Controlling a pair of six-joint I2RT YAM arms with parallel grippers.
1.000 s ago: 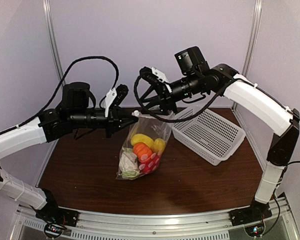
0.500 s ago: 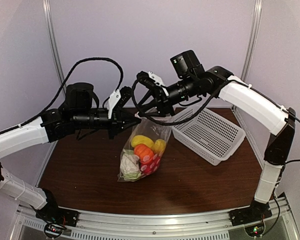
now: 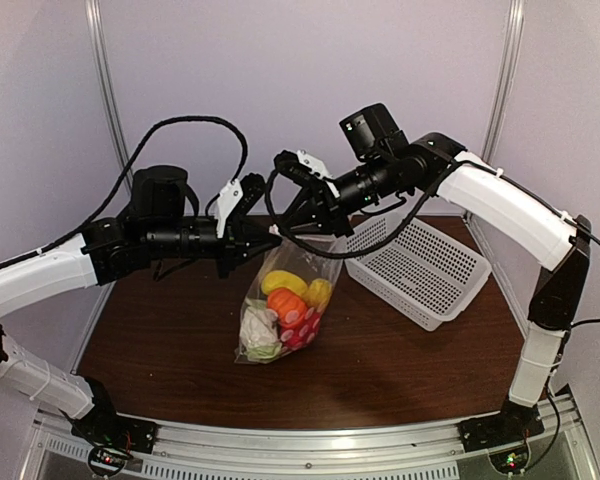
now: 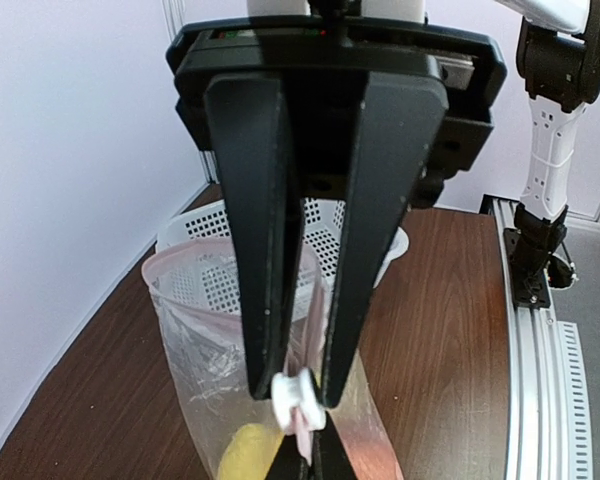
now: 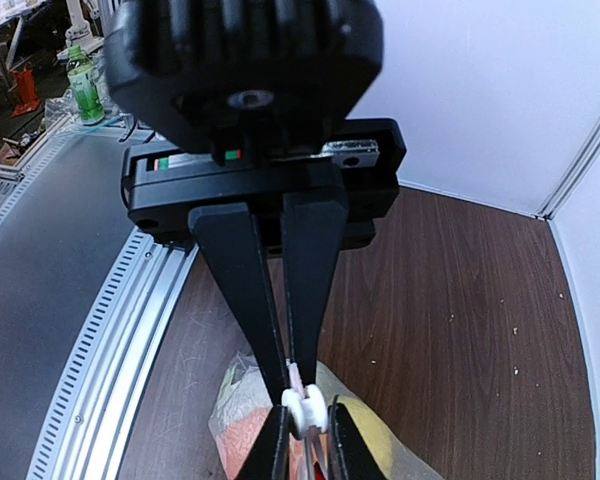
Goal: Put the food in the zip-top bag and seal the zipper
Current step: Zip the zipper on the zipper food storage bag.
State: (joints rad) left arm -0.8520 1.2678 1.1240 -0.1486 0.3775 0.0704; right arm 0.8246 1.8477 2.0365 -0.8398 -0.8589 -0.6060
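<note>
The zip-top bag point(image 3: 302, 258) hangs above the brown table point(image 3: 400, 370), held up by its mouth edge between the two arms; its lower end reaches down to the tabletop, just left of the white mesh basket point(image 3: 420, 265); whether it rests there I cannot tell. The food is inside the bag, heaped in the lower half: two yellow pieces point(image 3: 283, 281) at the top of the heap, an orange piece point(image 3: 283, 302) under them, a red piece with pale spots point(image 3: 301, 326) lower right, and the white cauliflower point(image 3: 255, 326) lower left.

The left gripper point(image 4: 298, 388) reaches in from the left, its fingers pressed together on the zipper point(image 4: 195, 258) where a small white tab point(image 4: 296, 396) sits on the strip; in the left wrist view the pinkish strip bows out past the fingers in a loop, so the mouth stands open there, with the basket behind it.

The right gripper point(image 5: 302, 395) comes in from the right and meets the left one at the same spot; its fingers are drawn in to a narrow wedge and pinch the zipper at the white tab, tip to tip with the left gripper's black fingers; orange and yellow food shows through the plastic below.
</note>
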